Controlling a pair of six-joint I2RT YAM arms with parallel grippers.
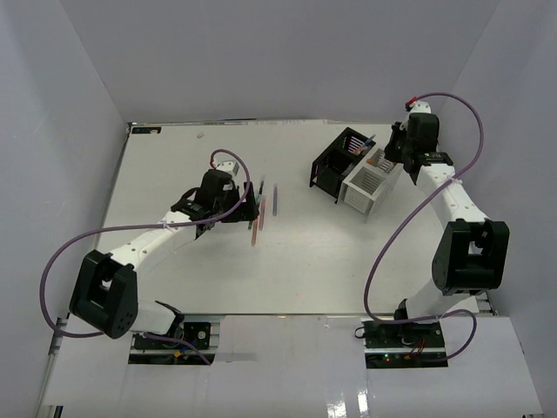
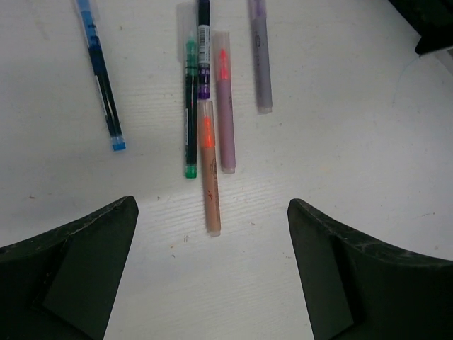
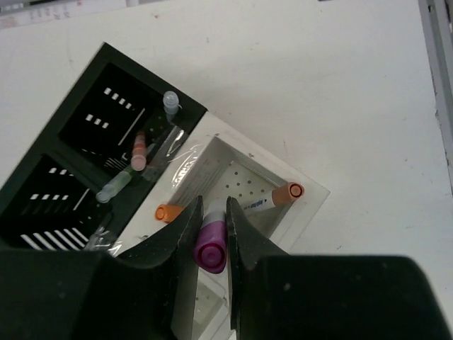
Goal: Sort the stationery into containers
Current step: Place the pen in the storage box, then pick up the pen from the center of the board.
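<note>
Stationery [image 2: 205, 127] partly loose on bench [image 2: 354, 142] below spread left end effector [image 2: 212, 227]; purple-capped marker [image 3: 210, 248] pinched in right end effector [image 3: 214, 212] over white container [image 3: 311, 191]; more pens [image 3: 138, 152] standing in adjoining black container [image 3: 141, 74].

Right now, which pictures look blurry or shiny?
Top external: mostly sharp, with glare on the near white ledge. Left wrist: the pens are clear, the dark left fingers soft-edged. Right wrist: the right fingers look blurry up close, the purple marker and black box sharper.
</note>
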